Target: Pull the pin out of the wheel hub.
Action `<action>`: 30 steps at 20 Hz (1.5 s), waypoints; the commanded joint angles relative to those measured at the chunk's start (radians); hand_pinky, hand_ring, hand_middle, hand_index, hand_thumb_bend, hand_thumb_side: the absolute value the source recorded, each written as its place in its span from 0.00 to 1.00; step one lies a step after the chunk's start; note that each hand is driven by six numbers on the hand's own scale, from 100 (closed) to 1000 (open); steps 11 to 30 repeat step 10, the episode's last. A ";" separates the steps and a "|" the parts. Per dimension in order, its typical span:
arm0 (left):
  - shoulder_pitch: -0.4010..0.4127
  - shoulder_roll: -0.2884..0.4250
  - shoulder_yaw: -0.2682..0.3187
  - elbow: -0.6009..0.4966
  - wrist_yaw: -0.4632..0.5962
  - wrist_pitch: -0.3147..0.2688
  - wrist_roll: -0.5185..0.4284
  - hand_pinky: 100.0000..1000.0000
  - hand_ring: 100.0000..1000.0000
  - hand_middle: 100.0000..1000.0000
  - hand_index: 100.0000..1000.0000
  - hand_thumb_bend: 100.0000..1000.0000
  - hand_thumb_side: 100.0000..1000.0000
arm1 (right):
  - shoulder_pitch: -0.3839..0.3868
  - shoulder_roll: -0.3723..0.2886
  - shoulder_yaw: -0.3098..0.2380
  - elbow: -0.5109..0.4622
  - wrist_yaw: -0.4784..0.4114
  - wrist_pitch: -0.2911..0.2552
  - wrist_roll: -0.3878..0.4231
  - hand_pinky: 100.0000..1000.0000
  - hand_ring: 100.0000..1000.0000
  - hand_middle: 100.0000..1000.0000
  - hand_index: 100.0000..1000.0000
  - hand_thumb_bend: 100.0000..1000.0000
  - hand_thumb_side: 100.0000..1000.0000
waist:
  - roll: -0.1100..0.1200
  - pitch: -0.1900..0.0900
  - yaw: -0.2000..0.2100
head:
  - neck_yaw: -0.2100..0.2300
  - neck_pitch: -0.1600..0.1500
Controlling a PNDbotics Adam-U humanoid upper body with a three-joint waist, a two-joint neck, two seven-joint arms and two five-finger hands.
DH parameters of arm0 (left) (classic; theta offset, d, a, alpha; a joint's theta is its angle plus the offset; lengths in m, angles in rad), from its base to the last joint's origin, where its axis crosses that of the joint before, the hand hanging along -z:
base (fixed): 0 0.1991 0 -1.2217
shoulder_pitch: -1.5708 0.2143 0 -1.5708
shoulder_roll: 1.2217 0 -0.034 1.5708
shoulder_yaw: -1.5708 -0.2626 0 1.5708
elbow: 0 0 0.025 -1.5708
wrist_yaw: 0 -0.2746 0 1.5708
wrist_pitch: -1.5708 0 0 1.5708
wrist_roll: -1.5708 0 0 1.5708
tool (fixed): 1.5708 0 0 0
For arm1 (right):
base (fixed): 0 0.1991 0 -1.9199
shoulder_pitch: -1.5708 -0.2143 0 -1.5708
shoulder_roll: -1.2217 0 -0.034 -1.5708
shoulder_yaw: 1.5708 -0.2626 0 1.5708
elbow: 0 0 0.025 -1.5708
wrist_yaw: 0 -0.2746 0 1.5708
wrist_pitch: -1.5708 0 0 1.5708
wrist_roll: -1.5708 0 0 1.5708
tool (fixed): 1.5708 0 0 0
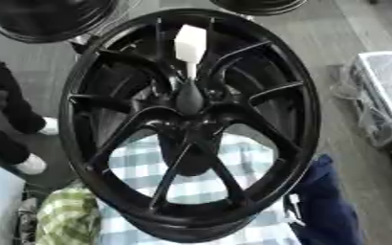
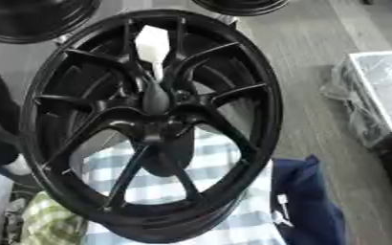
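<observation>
A: Where's the pin?

B: Upper centre of the frame. White block head of the pin [image 1: 190, 44], thin stem running down into a dark cone at the centre of the black wheel hub [image 1: 189, 125]. Still seated, not yet pulled.

A: Robot hand?

B: You've got no robot hand in either view, left or right. Can't say whether they're open or closed.

A: What's under the wheel?

B: A blue-and-white checked cloth [image 1: 241, 165] shows through the spokes in the lower half, with a green checked cloth [image 1: 65, 217] at lower left. More dark rims along the top edge.

A: Handling?

B: My read: the pin is light and stiff, the stem thin, so it could bend if you lever it sideways. Take hold on the white head, on its flat faces, and pull straight along the stem. The wheel looks heavy and probably won't shift, but the spokes crowd the head, so come in from above.
</observation>
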 commanded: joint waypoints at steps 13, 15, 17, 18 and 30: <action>-0.043 0.016 -0.005 -0.020 -0.012 -0.013 -0.010 0.77 0.67 0.65 0.67 0.00 0.79 | -0.134 0.212 0.101 -0.056 0.027 0.075 0.058 0.88 0.68 0.66 0.78 0.00 0.25 | 0.015 -0.028 0.012 | -0.009 -0.010; -0.043 0.016 -0.005 -0.020 -0.012 -0.013 -0.010 0.77 0.67 0.65 0.67 0.00 0.79 | -0.134 0.212 0.101 -0.056 0.027 0.075 0.058 0.88 0.68 0.66 0.78 0.00 0.25 | 0.015 -0.028 0.012 | -0.009 -0.010; -0.043 0.016 -0.005 -0.020 -0.012 -0.013 -0.010 0.77 0.67 0.65 0.67 0.00 0.79 | -0.134 0.212 0.101 -0.056 0.027 0.075 0.058 0.88 0.68 0.66 0.78 0.00 0.25 | 0.015 -0.028 0.012 | -0.009 -0.010; -0.043 0.016 -0.005 -0.020 -0.012 -0.013 -0.010 0.77 0.67 0.65 0.67 0.00 0.79 | -0.134 0.212 0.101 -0.056 0.027 0.075 0.058 0.88 0.68 0.66 0.78 0.00 0.25 | 0.015 -0.028 0.012 | -0.009 -0.010; -0.043 0.016 -0.005 -0.020 -0.012 -0.013 -0.010 0.77 0.67 0.65 0.67 0.00 0.79 | -0.134 0.212 0.101 -0.056 0.027 0.075 0.058 0.88 0.68 0.66 0.78 0.00 0.25 | 0.015 -0.028 0.012 | -0.009 -0.010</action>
